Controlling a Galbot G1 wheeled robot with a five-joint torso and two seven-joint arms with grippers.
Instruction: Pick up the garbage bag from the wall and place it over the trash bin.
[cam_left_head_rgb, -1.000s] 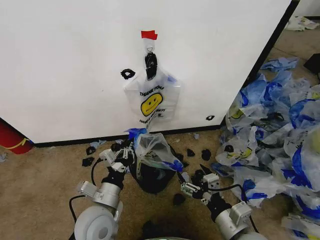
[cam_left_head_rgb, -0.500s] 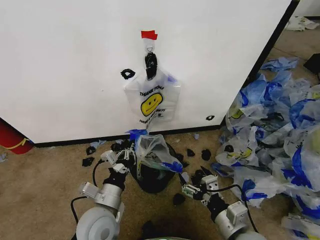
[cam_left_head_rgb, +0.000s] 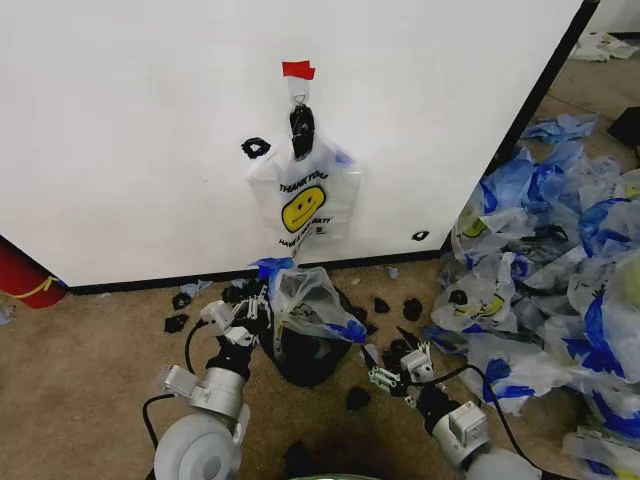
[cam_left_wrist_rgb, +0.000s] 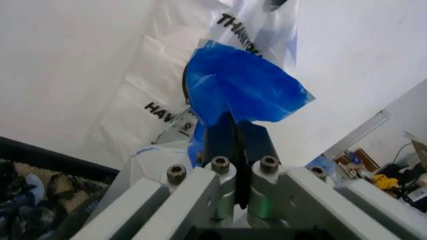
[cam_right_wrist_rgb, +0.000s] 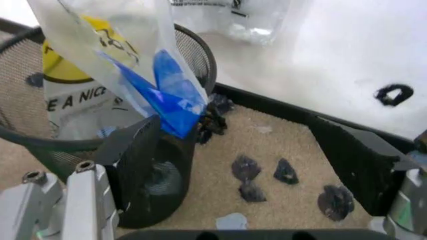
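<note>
The thin translucent white smiley-print garbage bag (cam_left_head_rgb: 308, 302) sits draped in the small round black mesh trash bin (cam_left_head_rgb: 305, 358); the left tool (cam_left_head_rgb: 250, 304) stays clamped on its blue handle (cam_left_wrist_rgb: 237, 90); the right tool (cam_left_head_rgb: 398, 372) hangs beside the bin, fingers apart.

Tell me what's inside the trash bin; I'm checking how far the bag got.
The garbage bag hangs partly inside the trash bin, one blue handle pinched by the left gripper, the other draped over the rim. The bin's bottom is hidden.
</note>
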